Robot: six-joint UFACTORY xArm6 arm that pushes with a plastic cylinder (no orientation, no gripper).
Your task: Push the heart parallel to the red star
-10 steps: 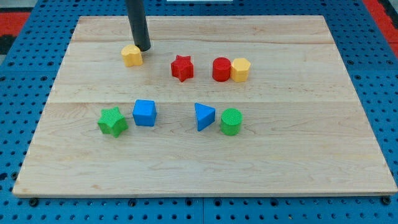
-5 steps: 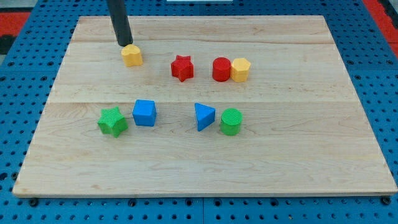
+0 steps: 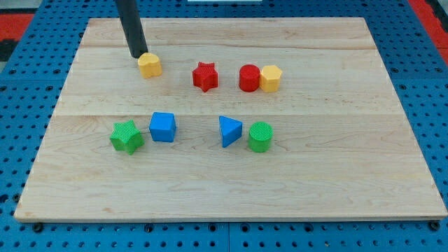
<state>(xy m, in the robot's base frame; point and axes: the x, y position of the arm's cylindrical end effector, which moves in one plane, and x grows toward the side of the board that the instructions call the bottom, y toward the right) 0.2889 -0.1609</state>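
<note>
Camera view, the only one. The surface (image 3: pixel 336 175) is a pale wooden board carrying eight blocks in two rows.

Far row, left to right: yellow heart (image 3: pixel 149 65), red star (image 3: pixel 204 76), red cylinder (image 3: pixel 249 78), and yellow hexagon (image 3: pixel 271 78), which touches the cylinder.

Near row, left to right: green star (image 3: pixel 126 136), blue cube (image 3: pixel 162 127), blue triangle (image 3: pixel 229 131), green cylinder (image 3: pixel 260 136).

My tip (image 3: pixel 136 55) stands at the heart's far-left corner, touching it or just beside; contact cannot be confirmed. There is no claw on this arm, only the rod, so no released or clenched state applies.

The heart lies left of the red star and slightly farther back, so in my judgement alignment is close but not finished.

Handling, as a judgement: the heart looks small, light and rigid, and should slide readily on smooth wood. Its lobed outline may cause it to rotate under an off-centre push. Contact is best made on the far face, near its middle, pressing toward the near side.
</note>
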